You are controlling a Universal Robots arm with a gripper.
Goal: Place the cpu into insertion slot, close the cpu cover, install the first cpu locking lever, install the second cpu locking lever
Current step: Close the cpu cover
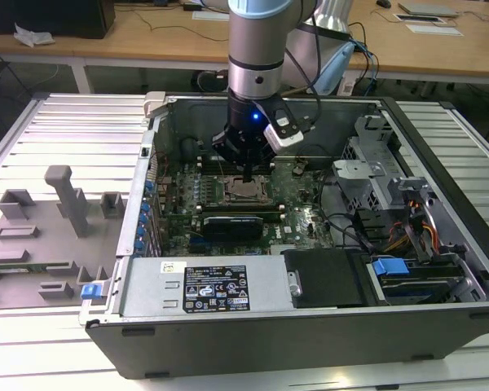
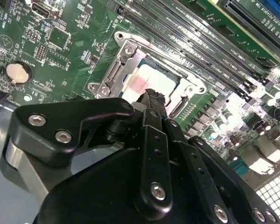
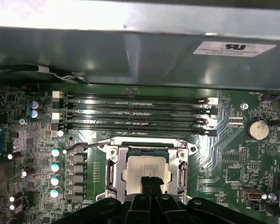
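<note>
The cpu (image 3: 139, 169) lies flat in the insertion slot (image 3: 113, 148) on the green motherboard, its silver top showing pale in the second wrist view (image 2: 155, 80). The cpu cover (image 3: 182, 169) lies down around it as a silver frame (image 2: 113, 74). My gripper (image 3: 149, 183) is shut with nothing between its black fingers, and the tips (image 2: 151, 95) hang over the cpu's near edge; I cannot tell whether they touch it. A thin wire lever (image 3: 78, 146) runs beside the slot. In the exterior view the gripper (image 1: 249, 174) stands straight above the slot (image 1: 246, 192).
Long black memory slots (image 3: 135, 116) lie just beyond the socket, with a row of capacitors (image 3: 56, 170) at one side and a coin cell (image 3: 257, 129) at the other. The open case's walls (image 1: 253, 303) ring the board. A grey fixture tray (image 1: 41, 236) sits at the exterior view's left.
</note>
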